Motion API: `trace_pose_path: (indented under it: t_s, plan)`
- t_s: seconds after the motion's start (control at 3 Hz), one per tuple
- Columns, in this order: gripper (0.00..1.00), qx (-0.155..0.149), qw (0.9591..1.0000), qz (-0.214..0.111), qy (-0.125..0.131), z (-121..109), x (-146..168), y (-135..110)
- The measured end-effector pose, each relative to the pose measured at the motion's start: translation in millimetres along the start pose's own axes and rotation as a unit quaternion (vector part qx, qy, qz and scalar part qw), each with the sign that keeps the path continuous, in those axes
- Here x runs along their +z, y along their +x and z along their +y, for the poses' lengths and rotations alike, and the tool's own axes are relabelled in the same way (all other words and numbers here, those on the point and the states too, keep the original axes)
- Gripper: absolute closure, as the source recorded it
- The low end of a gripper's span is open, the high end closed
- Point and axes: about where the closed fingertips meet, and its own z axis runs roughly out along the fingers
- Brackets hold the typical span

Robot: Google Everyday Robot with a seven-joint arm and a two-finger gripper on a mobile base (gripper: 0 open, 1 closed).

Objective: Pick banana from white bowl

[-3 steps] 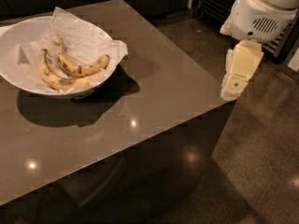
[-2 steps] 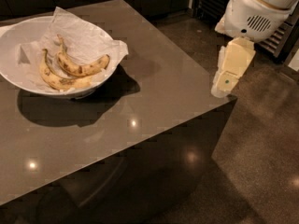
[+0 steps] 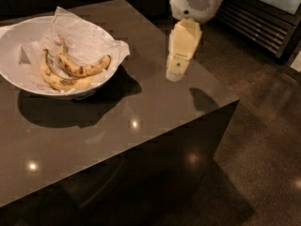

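Right of the white bowl (image 3: 13, 62), well apart from it and above the dark table (image 3: 141, 126), the gripper (image 3: 175, 70) hung pointing down, cream-coloured, under the robot's white arm housing (image 3: 197, 1). Open or closed, I could not tell from where I stood. It held nothing that I could see. Inside the bowl, a bit right of its middle, the banana (image 3: 81, 70) lay on crumpled white paper (image 3: 80, 29). It was the speckled one, curved, with its stem end toward the bowl's back and its other end toward the bowl's right rim. A paler banana (image 3: 55, 81) lay just beside it on the near side, seemingly touching it toward the right; overlap unclear. My read on handling was that the banana would be light, ripe and soft under the skin, so it would bruise or split if squeezed hard. The skin looked smooth, so it could slip. The best hold looked to be across the thick middle of the curve, closing across its width with modest force. The thin stem and the dark tip seemed poor places to grip. The neighbour left little room on the near side, so both could get pinched together. The loose paper could snag and lift with it. The bowl was wide and shallow, so coming straight down from above looked workable.
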Motion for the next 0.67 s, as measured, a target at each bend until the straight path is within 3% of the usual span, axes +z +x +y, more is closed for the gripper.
trace_pose_path:
  t_s: [0.67]
  plan:
    - [0.0,-0.011,0.9997,-0.018,0.015,-6.5,4.0,-18.7]
